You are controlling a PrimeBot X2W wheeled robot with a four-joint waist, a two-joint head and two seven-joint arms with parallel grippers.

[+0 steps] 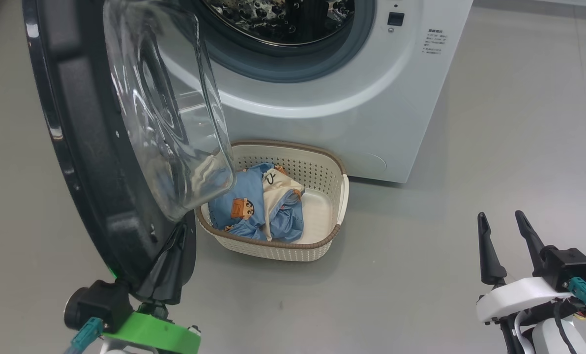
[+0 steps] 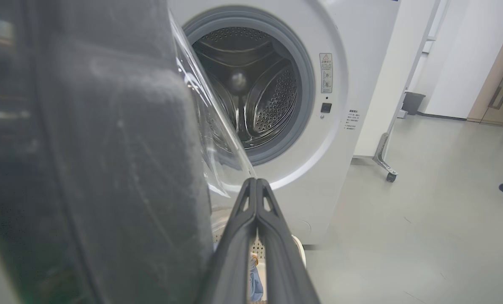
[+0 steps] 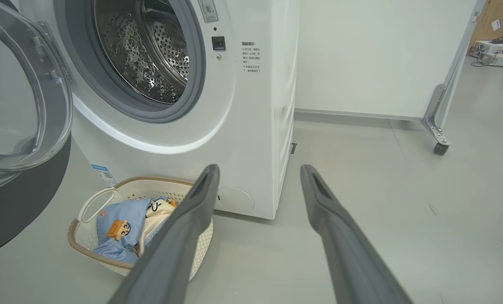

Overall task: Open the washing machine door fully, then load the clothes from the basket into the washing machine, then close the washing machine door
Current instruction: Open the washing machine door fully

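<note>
**Door swung out, left pincer at its bottom rim; basket lies ahead-left of the free right pincer.**

Head view: the washing machine door [image 1: 76,147] stands out from the washing machine [image 1: 332,123]. My left pincer [image 1: 177,241], clenched on nothing, sits at the door's lower rim on the glass-bowl side. The door lies to its left, so I judge any further opening push goes that way. The basket [image 1: 283,143] sits on the floor just before the machine, long side along its front. The clothes [image 1: 253,206] are heaped in its left half, partly under the glass. My right pincer [image 1: 500,219] is released, fingers up, well right of it. Left wrist view: fingers pressed together, door rim close on the left, the drum [image 2: 255,93] ahead. Right wrist view: fingers spread, basket down-left. The left pincer is nearer the basket but busy; I judge the right has the clear line.
</note>
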